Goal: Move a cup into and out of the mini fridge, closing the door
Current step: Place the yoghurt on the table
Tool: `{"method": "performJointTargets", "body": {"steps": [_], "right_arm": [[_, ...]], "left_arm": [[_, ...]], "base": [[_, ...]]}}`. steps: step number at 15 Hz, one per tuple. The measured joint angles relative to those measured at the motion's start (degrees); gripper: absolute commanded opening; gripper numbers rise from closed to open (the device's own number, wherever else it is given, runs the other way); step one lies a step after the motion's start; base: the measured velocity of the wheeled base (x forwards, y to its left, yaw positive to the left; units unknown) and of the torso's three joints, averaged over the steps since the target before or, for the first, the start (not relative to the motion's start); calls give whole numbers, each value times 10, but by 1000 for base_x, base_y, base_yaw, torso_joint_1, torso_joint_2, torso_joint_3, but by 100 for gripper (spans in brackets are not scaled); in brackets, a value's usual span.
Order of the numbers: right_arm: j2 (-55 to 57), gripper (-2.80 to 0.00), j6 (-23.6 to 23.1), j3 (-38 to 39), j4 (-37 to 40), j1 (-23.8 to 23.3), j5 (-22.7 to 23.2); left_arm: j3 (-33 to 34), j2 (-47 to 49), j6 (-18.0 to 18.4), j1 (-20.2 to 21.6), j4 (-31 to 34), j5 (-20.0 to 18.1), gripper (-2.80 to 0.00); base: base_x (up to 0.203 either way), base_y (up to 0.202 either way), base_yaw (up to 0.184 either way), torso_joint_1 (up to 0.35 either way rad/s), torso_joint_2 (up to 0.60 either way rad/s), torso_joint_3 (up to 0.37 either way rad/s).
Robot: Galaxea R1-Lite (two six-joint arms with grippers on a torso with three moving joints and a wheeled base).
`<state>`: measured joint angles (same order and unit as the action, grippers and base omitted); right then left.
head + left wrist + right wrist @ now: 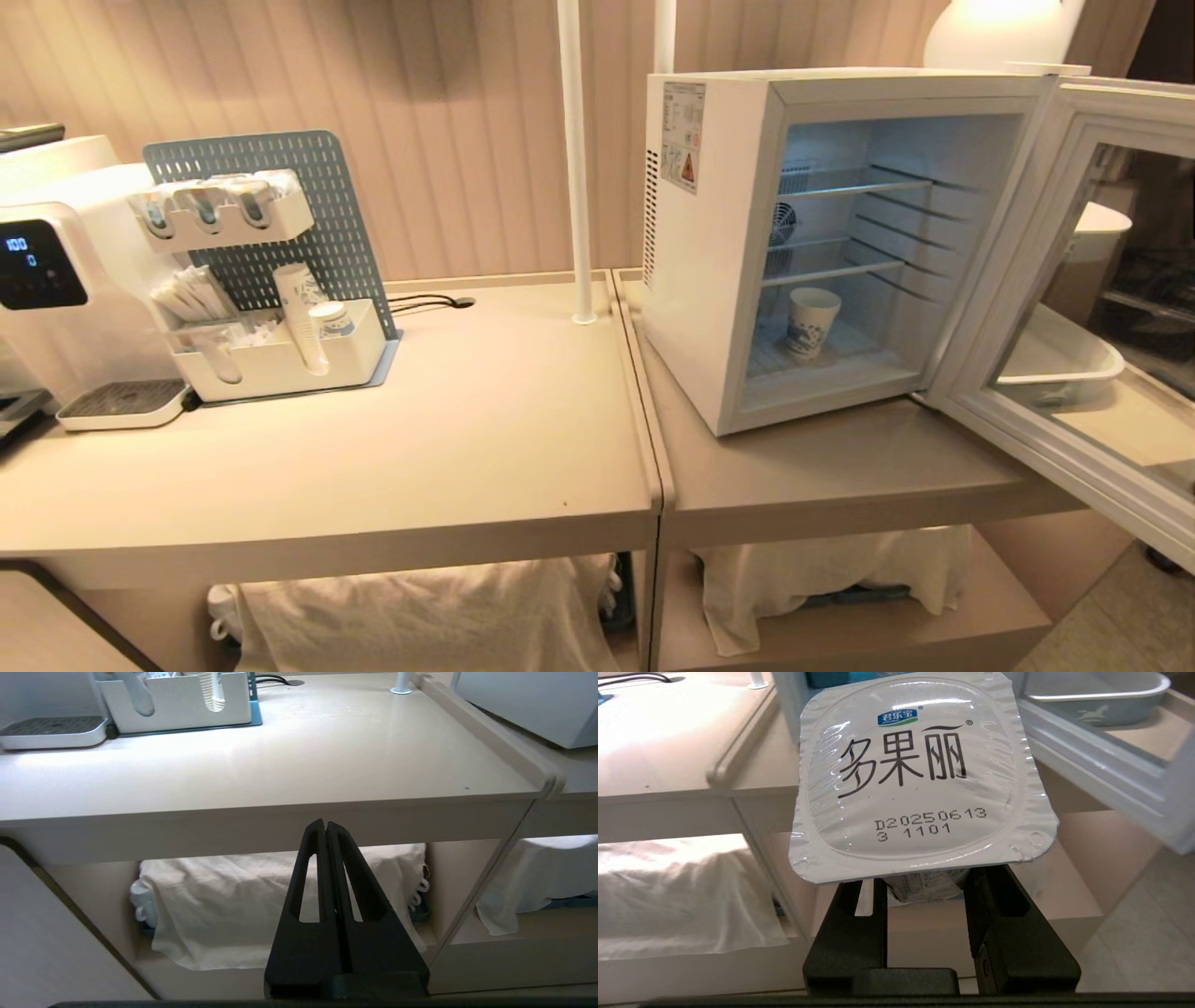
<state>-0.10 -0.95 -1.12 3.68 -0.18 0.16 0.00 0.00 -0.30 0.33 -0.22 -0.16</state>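
The mini fridge (709,280) stands on the right-hand table with its door (1055,448) swung wide open to the right. Upright on its bottom shelf is the cup (810,322), white paper with a blue print. Neither arm shows in the head view. My right gripper (924,882) hangs below and in front of the table edge, shut on a small yogurt pot with a printed foil lid (915,774), near the open door (1101,765). My left gripper (325,826) is shut and empty, parked low before the left table's front edge.
On the left table stand a water dispenser (56,280), a pegboard organiser (280,355) with stacked paper cups (303,317), and a white pole (577,159). A white tray (1074,364) shows through the door glass. Cloth-covered items (420,616) fill the shelves underneath.
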Motion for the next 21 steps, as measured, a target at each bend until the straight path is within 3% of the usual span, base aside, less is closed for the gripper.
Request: {"method": "performJointTargets", "body": {"steps": [21], "right_arm": [[1,-280,0,0,0,0,0]], "left_arm": [[0,0,-1,0,0,0,-280]], "base": [[0,191,1,2,2,1]]}}
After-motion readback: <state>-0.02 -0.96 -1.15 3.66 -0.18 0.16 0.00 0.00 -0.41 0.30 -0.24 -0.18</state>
